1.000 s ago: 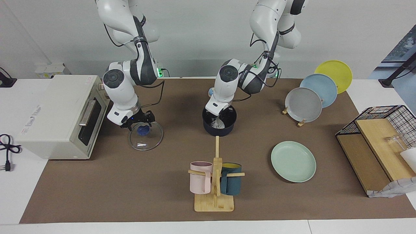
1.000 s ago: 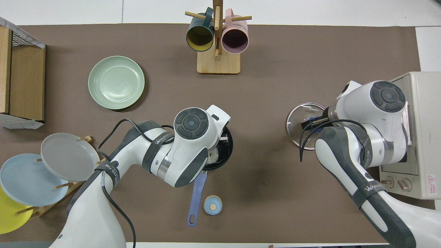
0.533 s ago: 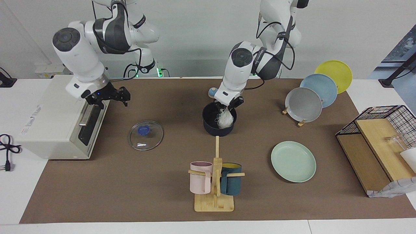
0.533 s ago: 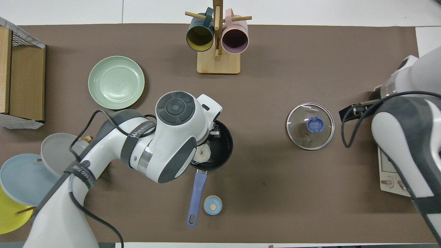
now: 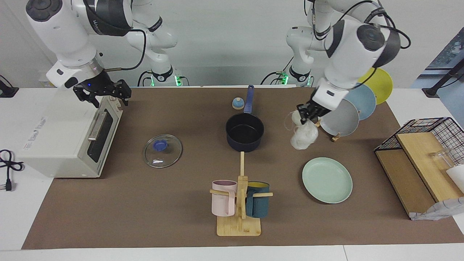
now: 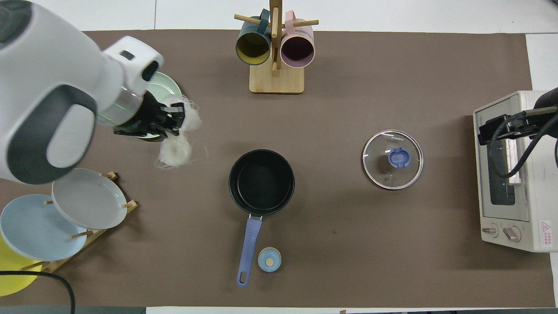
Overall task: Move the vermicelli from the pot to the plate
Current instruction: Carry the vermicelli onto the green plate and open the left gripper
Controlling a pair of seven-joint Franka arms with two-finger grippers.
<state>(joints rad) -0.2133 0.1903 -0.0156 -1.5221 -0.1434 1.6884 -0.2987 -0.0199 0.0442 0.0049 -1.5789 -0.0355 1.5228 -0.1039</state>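
Note:
My left gripper (image 5: 306, 115) is shut on the top of the vermicelli (image 5: 303, 133), a whitish noodle bundle in two clumps. It hangs in the air over the mat, between the pot (image 5: 244, 133) and the mint-green plate (image 5: 327, 180). The dark navy pot stands mid-table with a bare black inside and its blue handle (image 5: 248, 98) pointing toward the robots. In the overhead view the left gripper (image 6: 173, 118) and vermicelli (image 6: 176, 151) cover the plate's edge (image 6: 169, 85). My right gripper (image 5: 103, 94) is open and held over the toaster oven.
A glass lid (image 5: 162, 150) lies toward the right arm's end, beside the toaster oven (image 5: 61, 127). A mug rack (image 5: 239, 203) stands farther out than the pot. A rack of grey, blue and yellow plates (image 5: 339, 116) is beside the left gripper. A wire basket (image 5: 420, 159) sits at the left arm's end.
My left gripper lifted the vermicelli out of the pot and carried it toward the mint-green plate. My right gripper rose from the glass lid and moved over the toaster oven.

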